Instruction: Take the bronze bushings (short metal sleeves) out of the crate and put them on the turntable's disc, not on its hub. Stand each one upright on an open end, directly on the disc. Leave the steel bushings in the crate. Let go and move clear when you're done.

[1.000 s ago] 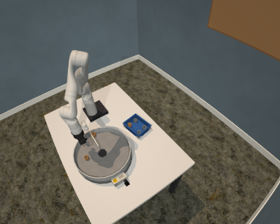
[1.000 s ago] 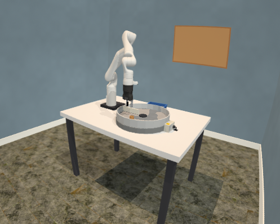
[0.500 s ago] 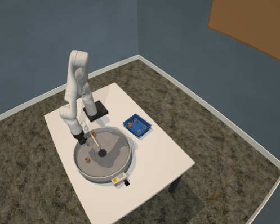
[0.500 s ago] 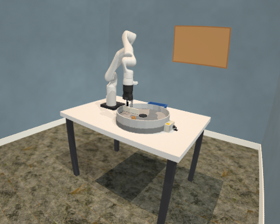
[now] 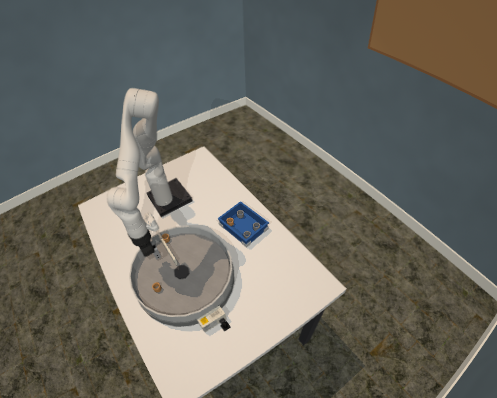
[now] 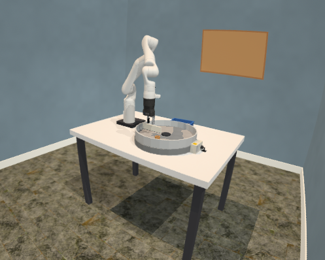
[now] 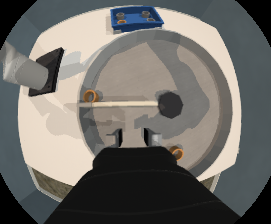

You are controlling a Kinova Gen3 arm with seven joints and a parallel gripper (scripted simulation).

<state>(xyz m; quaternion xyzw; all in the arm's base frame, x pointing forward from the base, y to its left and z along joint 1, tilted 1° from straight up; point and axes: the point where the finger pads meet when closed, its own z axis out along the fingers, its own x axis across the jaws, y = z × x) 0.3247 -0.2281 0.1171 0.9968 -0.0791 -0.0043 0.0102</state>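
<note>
The grey turntable disc has a black hub and a pale bar running from the hub to the rim. Two bronze bushings stand upright on the disc, one near the back rim and one at the front left. They also show in the wrist view, one by the bar's end and one lower right. My gripper hangs open and empty above the disc's left part, between them. The blue crate holds one bronze bushing and three steel ones.
A raised grey rim rings the disc. A small beige control box sits at the turntable's front. The arm's black base plate lies behind the turntable. The crate stands to the turntable's right.
</note>
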